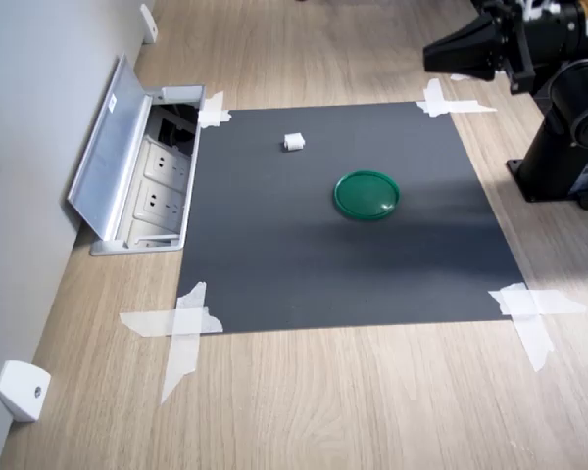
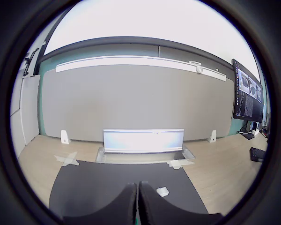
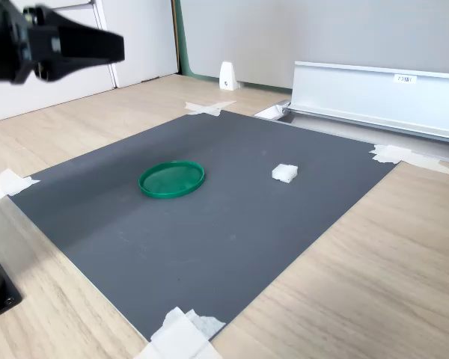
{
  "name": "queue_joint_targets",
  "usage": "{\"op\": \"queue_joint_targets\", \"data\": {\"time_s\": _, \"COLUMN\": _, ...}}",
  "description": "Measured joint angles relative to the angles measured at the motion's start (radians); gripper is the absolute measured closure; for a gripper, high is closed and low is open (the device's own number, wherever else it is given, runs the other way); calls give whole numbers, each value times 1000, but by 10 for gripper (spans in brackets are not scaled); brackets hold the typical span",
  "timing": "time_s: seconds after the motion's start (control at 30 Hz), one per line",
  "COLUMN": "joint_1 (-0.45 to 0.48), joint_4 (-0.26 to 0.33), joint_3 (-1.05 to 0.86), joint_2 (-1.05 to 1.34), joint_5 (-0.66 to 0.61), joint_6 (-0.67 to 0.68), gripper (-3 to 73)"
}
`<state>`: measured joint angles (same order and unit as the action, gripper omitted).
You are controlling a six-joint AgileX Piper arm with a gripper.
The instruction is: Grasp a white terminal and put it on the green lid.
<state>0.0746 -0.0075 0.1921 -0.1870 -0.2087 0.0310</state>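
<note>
Since the hand (image 1: 433,54) hangs high off the mat (image 1: 274,284) with jaws closed and empty, 0 steps are done. White terminal (image 1: 294,142) sits on the mat, near but apart from the green lid (image 1: 367,194). Reach, grasp, place all remain.

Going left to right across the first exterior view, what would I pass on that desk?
White bracket → open socket box → white terminal → green lid → end effector → arm base.
</note>
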Motion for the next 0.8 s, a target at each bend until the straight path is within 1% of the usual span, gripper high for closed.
{"op": "queue_joint_targets", "data": {"time_s": 0.1, "joint_1": 0, "joint_4": -25, "joint_3": 78, "joint_2": -101, "joint_5": -69, "joint_6": 40, "gripper": 703}}
{"op": "queue_joint_targets", "data": {"time_s": 0.2, "joint_1": 0, "joint_4": -43, "joint_3": 172, "joint_2": -217, "joint_5": -190, "joint_6": 67, "gripper": 703}}
{"op": "queue_joint_targets", "data": {"time_s": 0.33, "joint_1": 0, "joint_4": -48, "joint_3": 289, "joint_2": -382, "joint_5": -387, "joint_6": 74, "gripper": 703}}
{"op": "queue_joint_targets", "data": {"time_s": 0.5, "joint_1": 0, "joint_4": -49, "joint_3": 396, "joint_2": -593, "joint_5": -572, "joint_6": 74, "gripper": 703}}
{"op": "queue_joint_targets", "data": {"time_s": 0.63, "joint_1": 0, "joint_4": -49, "joint_3": 460, "joint_2": -756, "joint_5": -643, "joint_6": 75, "gripper": 703}}
{"op": "queue_joint_targets", "data": {"time_s": 0.73, "joint_1": 0, "joint_4": -46, "joint_3": 501, "joint_2": -882, "joint_5": -653, "joint_6": 75, "gripper": 703}}
{"op": "queue_joint_targets", "data": {"time_s": 0.8, "joint_1": 0, "joint_4": -44, "joint_3": 531, "joint_2": -952, "joint_5": -662, "joint_6": 98, "gripper": 703}}
